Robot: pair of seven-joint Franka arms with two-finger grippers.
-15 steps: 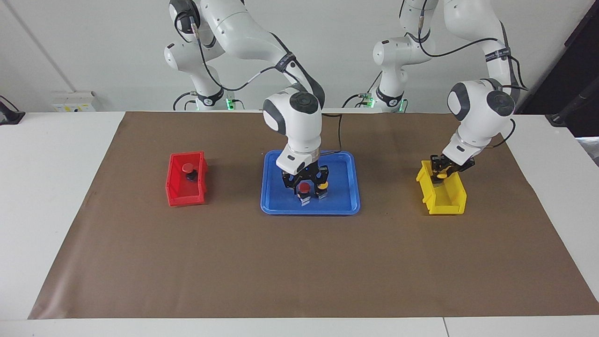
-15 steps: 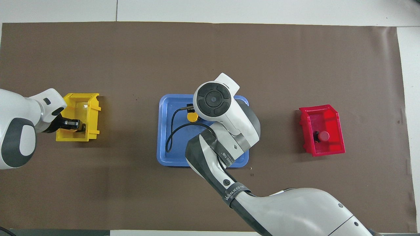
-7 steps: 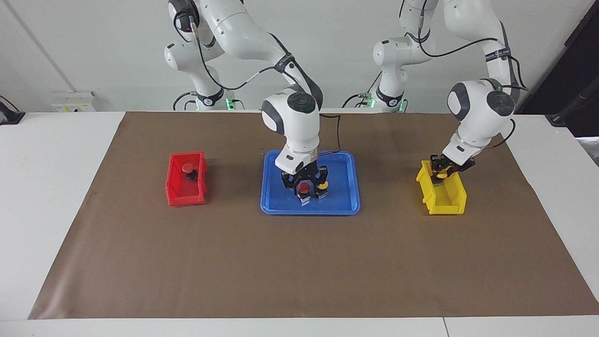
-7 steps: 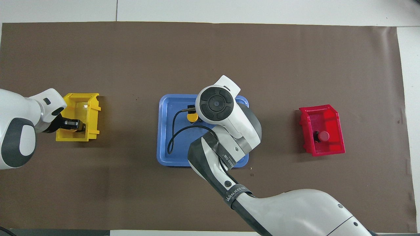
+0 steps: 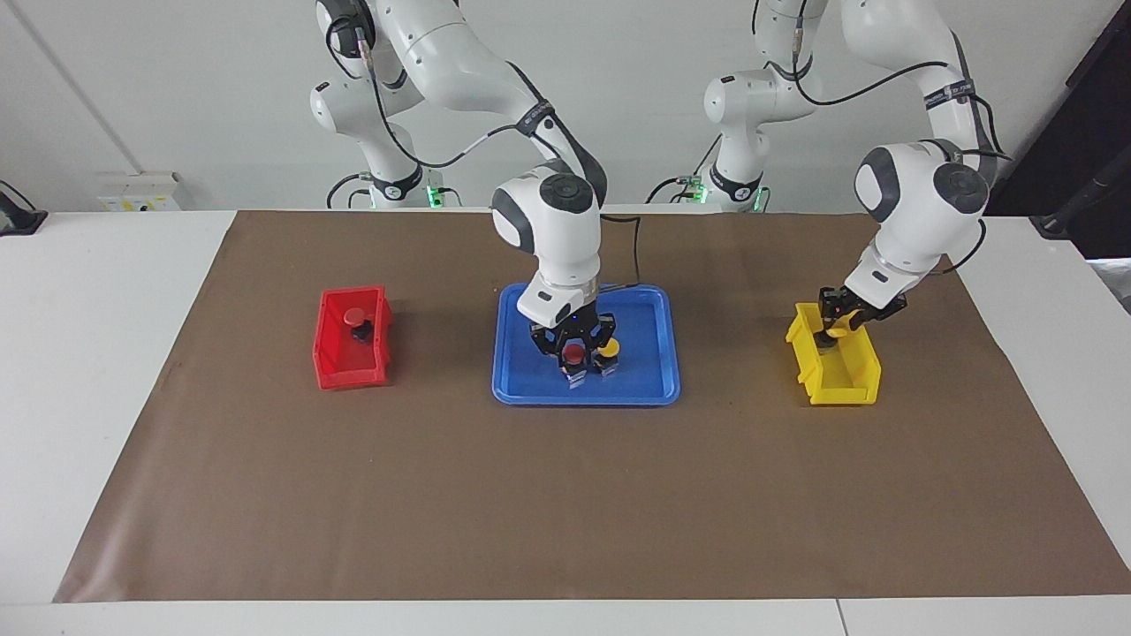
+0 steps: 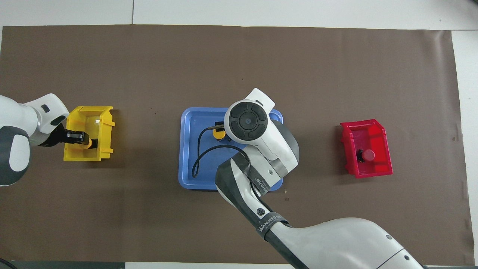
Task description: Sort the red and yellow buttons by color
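A red button [image 5: 574,354] stands upright in the blue tray [image 5: 656,385] at the middle of the counter [image 5: 106,291], between the fingers of the right gripper [image 5: 574,352]. A yellow button [image 5: 607,351] stands just beside it, toward the left arm's end. Another red button [image 5: 355,315] lies in the red bin [image 5: 351,374] (toward the right arm's end). The last yellow button [image 5: 835,325] is at the left gripper [image 5: 832,329], in the end of the yellow bin [image 5: 848,382] nearer to the robots.

A brown mat [image 5: 565,495] covers most of the white counter, with a plain white wall [image 5: 177,88] by the arm bases.

The right gripper is closing around the red button in the tray. The left gripper is at the yellow button's cap; whether that button touches the bin cannot be told.
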